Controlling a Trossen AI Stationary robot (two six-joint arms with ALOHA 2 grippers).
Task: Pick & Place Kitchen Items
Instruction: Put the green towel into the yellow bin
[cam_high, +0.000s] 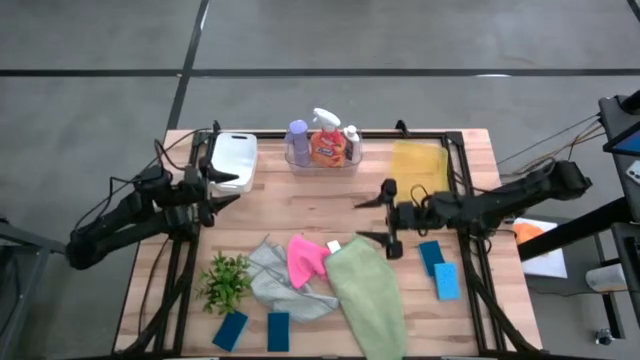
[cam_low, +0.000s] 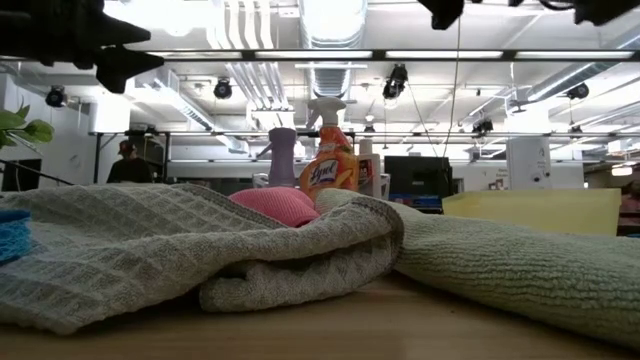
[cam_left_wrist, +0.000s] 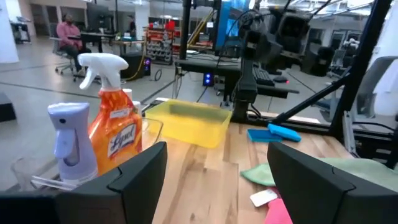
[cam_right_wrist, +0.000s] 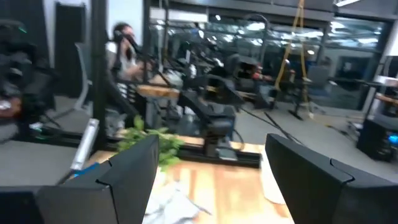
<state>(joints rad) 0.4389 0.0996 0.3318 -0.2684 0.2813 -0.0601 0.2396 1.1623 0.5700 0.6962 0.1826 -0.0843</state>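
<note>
A purple bottle (cam_high: 297, 140), an orange spray bottle (cam_high: 327, 145) with a white trigger and a small white bottle (cam_high: 351, 143) stand in a clear tray (cam_high: 322, 163) at the far middle. Grey (cam_high: 280, 283), pink (cam_high: 305, 259) and green (cam_high: 370, 295) cloths lie in a heap near the front. Two blue sponges (cam_high: 252, 330) lie at the front left, two more (cam_high: 439, 270) at the right. My left gripper (cam_high: 232, 188) is open above the table beside the white tray. My right gripper (cam_high: 370, 220) is open above the table's middle, near the green cloth's far edge.
A white tray (cam_high: 233, 160) stands at the far left, a yellow tray (cam_high: 420, 165) at the far right. A small green plant (cam_high: 226, 282) stands at the front left. Bare wood (cam_high: 300, 205) lies between the two grippers. People sit in the room beyond.
</note>
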